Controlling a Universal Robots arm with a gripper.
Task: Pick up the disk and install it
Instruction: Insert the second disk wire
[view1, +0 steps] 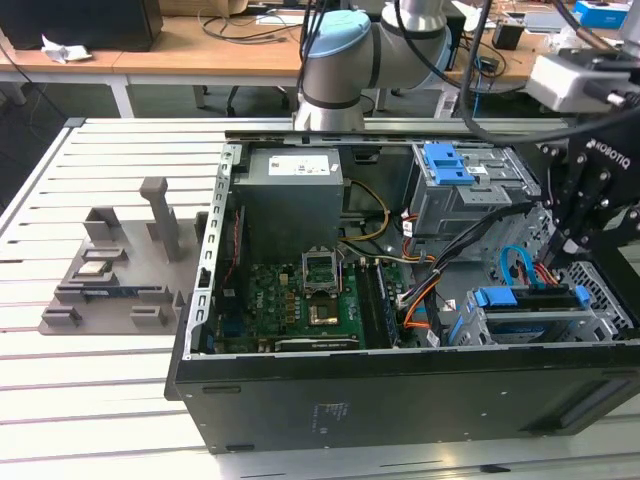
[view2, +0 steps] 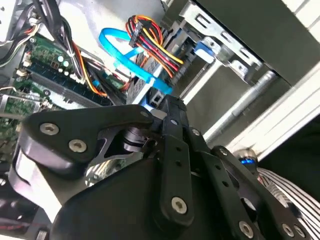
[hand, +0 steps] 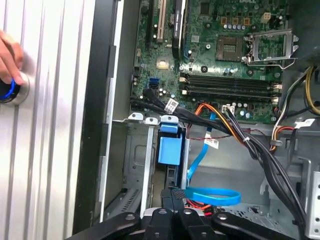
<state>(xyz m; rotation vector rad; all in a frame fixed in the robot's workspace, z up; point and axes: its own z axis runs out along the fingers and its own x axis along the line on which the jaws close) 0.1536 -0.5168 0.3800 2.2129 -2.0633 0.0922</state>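
The disk (view1: 500, 298) stands on edge in the grey drive cage (view1: 520, 325) at the front of the open computer case, on the exterior view's right; its bright blue carrier end shows. In the first wrist view the disk (hand: 170, 147) sits in its bay, a narrow dark edge running from the blue tab toward the fingers. My gripper (view1: 572, 262) hangs right over the disk's far end. Its black fingers (hand: 167, 196) are drawn together, tips at the disk's edge, and I cannot tell whether they touch it. In the second wrist view the gripper (view2: 162, 102) points down into the case.
A blue latch piece (view1: 447, 163) tops a second grey cage at the back. Blue flat cable (hand: 212, 196) and orange-black wire bundles (hand: 235, 130) lie beside the bay. The motherboard (view1: 300, 300) covers part of the case floor. A hand (hand: 9, 55) rests on a blue-lit button (hand: 7, 90) outside the case.
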